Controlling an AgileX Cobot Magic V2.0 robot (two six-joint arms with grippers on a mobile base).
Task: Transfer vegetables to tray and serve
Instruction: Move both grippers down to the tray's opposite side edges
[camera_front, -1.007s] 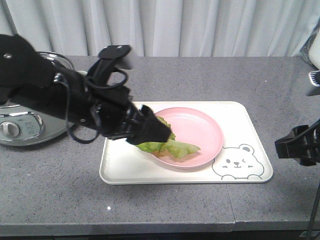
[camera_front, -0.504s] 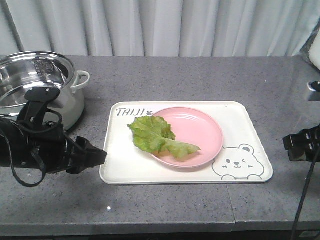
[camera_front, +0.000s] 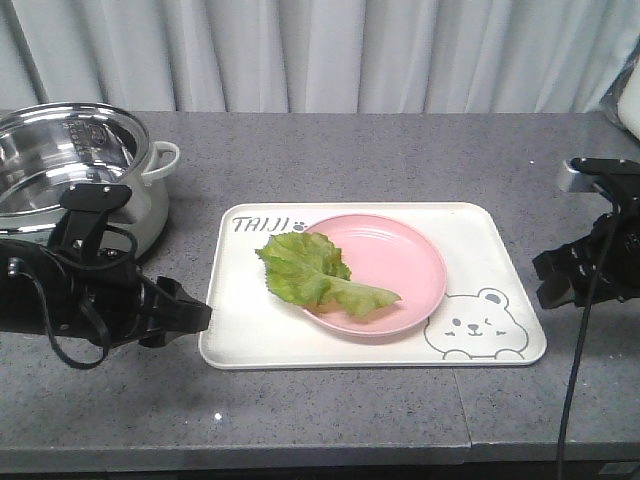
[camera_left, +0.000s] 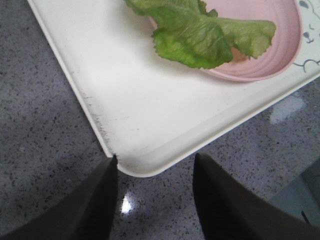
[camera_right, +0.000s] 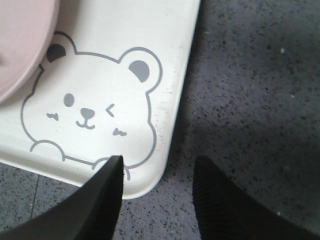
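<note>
Pink plate (camera_front: 400, 258) w/ lettuce (camera_front: 305, 270) — on tray (camera_front: 482, 237)

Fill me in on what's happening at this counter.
The lettuce leaf lies half on the pink plate, half over its rim, and the plate sits on the cream tray. Neither arm holds anything: the left end effector and right end effector are open, each aimed at a near corner of the tray, likely about to lift it for serving.

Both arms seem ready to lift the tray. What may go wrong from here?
1. The lettuce leaf hangs over the rim of the pink plate; a tilt may slide it off.
2. The open jaws stand only at the near corners of the tray; an uneven lift may make the plate slip.
</note>
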